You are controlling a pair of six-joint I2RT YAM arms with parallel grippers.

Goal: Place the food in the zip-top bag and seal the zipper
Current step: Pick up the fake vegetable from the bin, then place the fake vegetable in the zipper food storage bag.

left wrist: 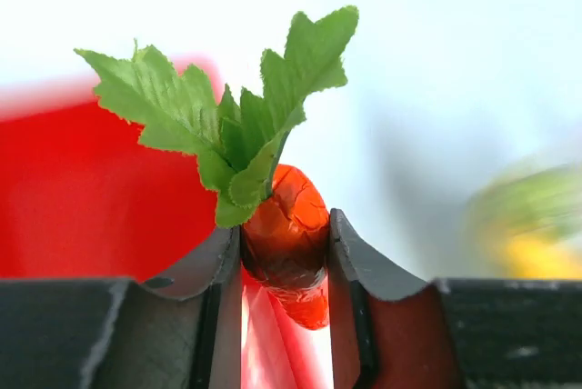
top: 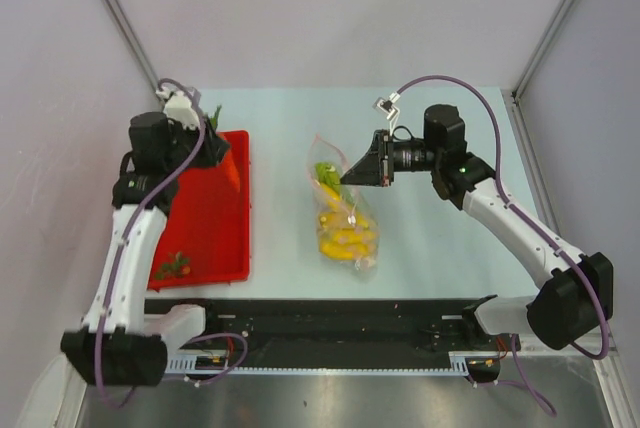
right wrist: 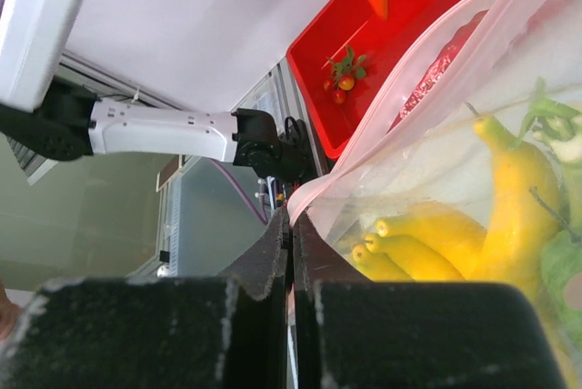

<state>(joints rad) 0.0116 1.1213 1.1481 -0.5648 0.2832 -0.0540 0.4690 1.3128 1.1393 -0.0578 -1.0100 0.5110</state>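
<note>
I am on the loading step. My left tool (left wrist: 285, 230) pinches the toy carrot (left wrist: 289, 203) by its body, leaves up, lifted above the red tray (top: 215, 233) at about 9 o'clock on the desk (top: 440, 248). My right tool (right wrist: 291, 224), pressed together, grips the zip-top bag (top: 348, 220) at its zipper (right wrist: 414, 89) edge and holds the mouth up near the desk's centre. Bananas (top: 345, 240) and a green vegetable (top: 325, 172) lie inside.

Next, I judge the carrot must travel toward 3 o'clock and into that mouth. Cherry tomatoes (top: 175, 266) wait in the tray at 7 o'clock. I can read no writing anywhere.
</note>
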